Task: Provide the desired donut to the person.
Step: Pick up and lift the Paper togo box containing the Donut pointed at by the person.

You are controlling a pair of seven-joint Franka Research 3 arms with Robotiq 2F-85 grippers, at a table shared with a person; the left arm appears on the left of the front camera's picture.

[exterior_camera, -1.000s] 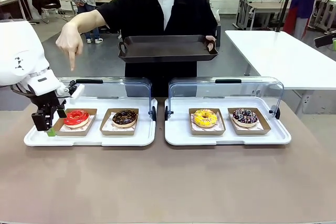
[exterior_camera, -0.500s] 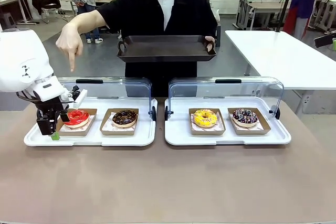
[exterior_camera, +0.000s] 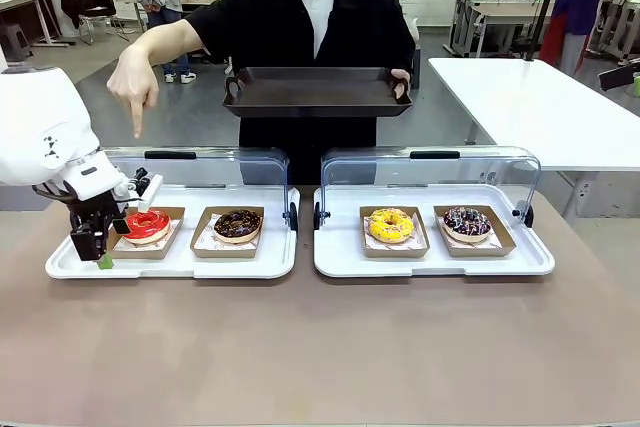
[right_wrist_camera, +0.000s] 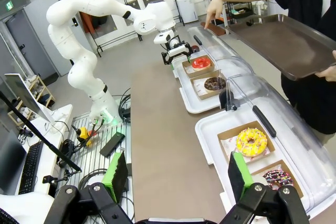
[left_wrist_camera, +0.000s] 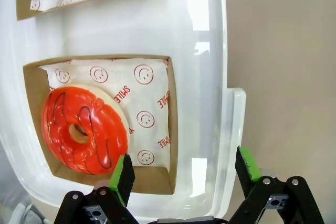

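So, two white trays sit side by side along the far edge of the counter (exterior_camera: pixel 320 347), each with a clear lid (exterior_camera: pixel 215 162) flipped up at the back. The left tray (exterior_camera: pixel 170 269), toward the far-left corner, has two cardboard boats: a red donut (exterior_camera: pixel 146 223) in the outer one and a chocolate donut (exterior_camera: pixel 238 223) in the inner one. The right tray (exterior_camera: pixel 430 269) holds a yellow donut (exterior_camera: pixel 390 222) and a dark sprinkled donut (exterior_camera: pixel 467 221) the same way. The person (exterior_camera: pixel 310 17) at the far side holds an empty dark serving tray (exterior_camera: pixel 315 105) in one hand, and the other hand (exterior_camera: pixel 133 82) points a finger down above the red donut. The left tool (left_wrist_camera: pixel 185 165) is spread wide, gripping nothing, low at the left tray's outer end. Its wrist cam shows what the front doesn't: one pad right by the red donut's boat, the other out past the tray rim over the counter, plus dark stripes on the icing and "SMILE" print on the paper liner (left_wrist_camera: pixel 149 103). The right tool (right_wrist_camera: pixel 177 170) is wide too and empty, up over the near side of the counter, looking down the row of trays.
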